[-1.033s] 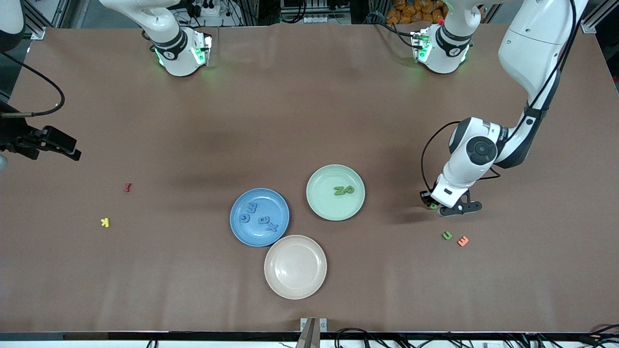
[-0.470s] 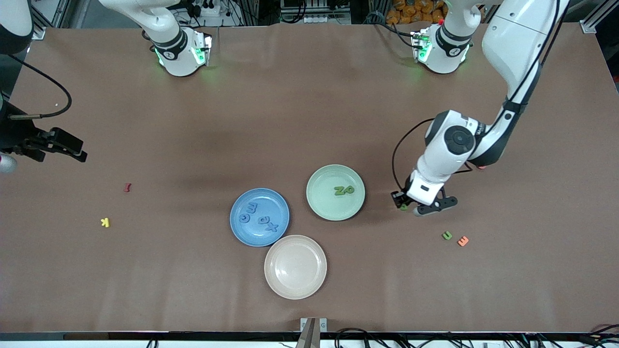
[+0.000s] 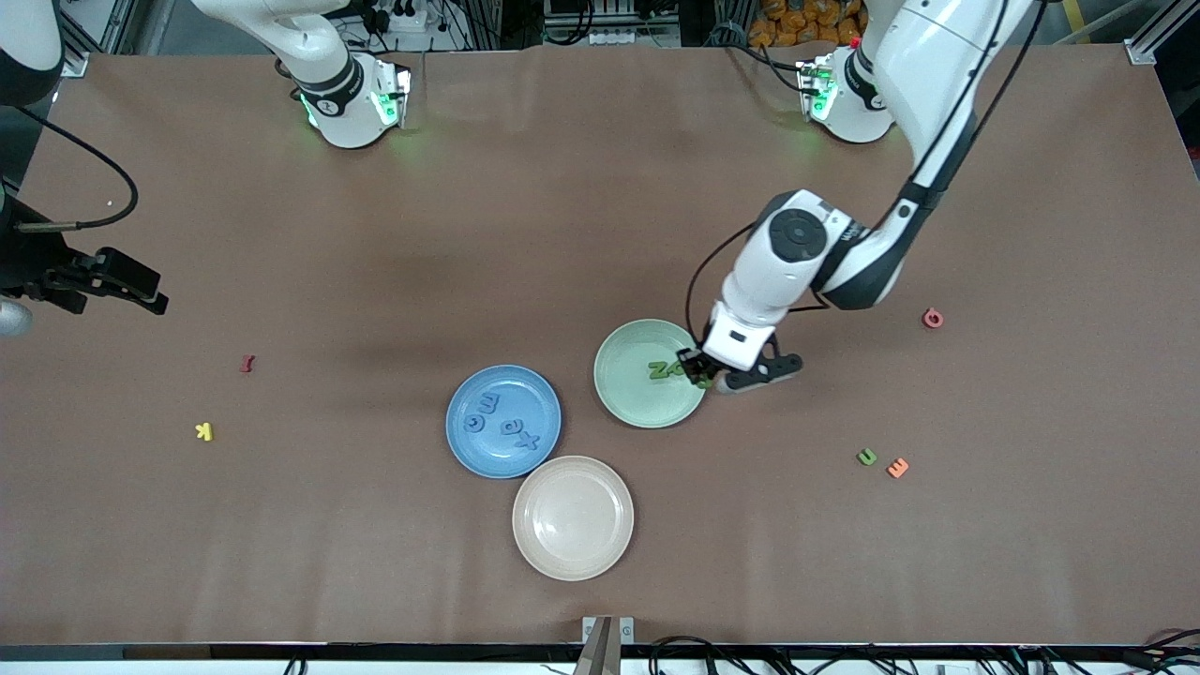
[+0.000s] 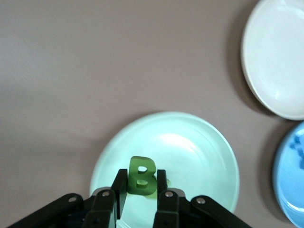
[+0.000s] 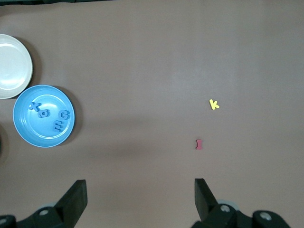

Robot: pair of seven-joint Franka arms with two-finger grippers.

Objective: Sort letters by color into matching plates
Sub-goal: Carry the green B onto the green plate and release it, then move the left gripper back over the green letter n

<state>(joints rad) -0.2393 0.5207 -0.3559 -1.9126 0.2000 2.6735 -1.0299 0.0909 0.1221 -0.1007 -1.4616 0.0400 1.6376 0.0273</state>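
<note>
Right gripper (image 5: 137, 199) fingers are spread wide with nothing between them, parked over bare surface (image 3: 375, 262) at the right arm's end, waiting. Blue plate (image 3: 503, 421) has four blue letters (image 3: 506, 424) in it, touching the cream plate (image 3: 573, 517). Green plate (image 3: 650, 373) holds two green letters (image 3: 667, 369). Left gripper (image 3: 705, 373) fingers are clenched on a green B (image 4: 141, 176), over that plate's rim toward the left arm's end. One green letter (image 3: 866, 457) lies beside an orange one (image 3: 897, 467).
</note>
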